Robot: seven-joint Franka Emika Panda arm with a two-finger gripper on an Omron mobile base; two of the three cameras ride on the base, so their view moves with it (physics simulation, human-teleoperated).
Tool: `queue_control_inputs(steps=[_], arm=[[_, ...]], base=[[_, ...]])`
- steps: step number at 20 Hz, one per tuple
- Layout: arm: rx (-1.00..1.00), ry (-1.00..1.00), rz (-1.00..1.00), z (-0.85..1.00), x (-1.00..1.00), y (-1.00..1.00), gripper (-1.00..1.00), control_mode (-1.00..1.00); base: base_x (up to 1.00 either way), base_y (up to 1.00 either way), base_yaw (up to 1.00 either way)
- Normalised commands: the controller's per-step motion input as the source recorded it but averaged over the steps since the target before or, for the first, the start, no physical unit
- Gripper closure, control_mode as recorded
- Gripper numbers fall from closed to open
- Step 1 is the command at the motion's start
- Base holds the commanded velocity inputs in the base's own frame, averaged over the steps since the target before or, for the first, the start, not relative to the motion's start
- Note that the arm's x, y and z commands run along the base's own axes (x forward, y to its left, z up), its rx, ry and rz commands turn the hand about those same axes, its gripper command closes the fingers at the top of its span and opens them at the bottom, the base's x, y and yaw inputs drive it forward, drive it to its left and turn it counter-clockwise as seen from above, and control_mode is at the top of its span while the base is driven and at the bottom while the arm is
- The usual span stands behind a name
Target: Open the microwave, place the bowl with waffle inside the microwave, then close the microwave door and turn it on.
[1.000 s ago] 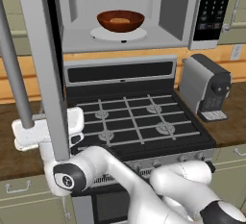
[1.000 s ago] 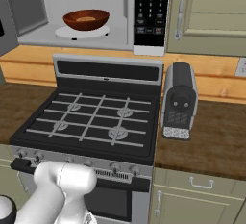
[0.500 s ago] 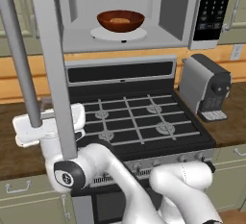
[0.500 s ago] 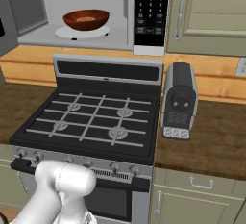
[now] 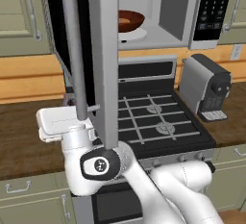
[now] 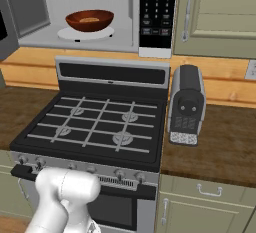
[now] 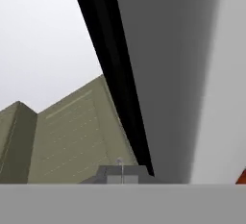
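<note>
Door (image 5: 103, 59) swung part open at left, edge-on to left base cam, bar handle (image 5: 74, 50) on its left side. Gripper (image 7: 122, 174) jaws fully together, empty, tips just by door's outer face. White hand (image 5: 57, 122) low beside handle's bottom end. Microwave (image 6: 90, 12) cavity open; bowl (image 6: 90, 20) sits on white turntable (image 6: 82, 33), waffle (image 6: 90, 20) inside bowl. Button panel (image 6: 156, 7) to right. Stove (image 6: 97, 127) below, coffee maker (image 6: 186, 104) on worktop (image 6: 222, 137) at right.
</note>
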Motion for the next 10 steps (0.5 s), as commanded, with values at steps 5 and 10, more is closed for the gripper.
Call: queue_control_inputs(steps=[5, 10], arm=[[0.13, 0.48, 0.08, 1.0, 0.0, -1.0, 1.0, -1.0], [0.14, 0.6, 0.1, 1.0, 0.01, -1.0, 1.0, -1.0]], base=[[0.0, 0.0, 0.0], [0.0, 0.0, 0.0]])
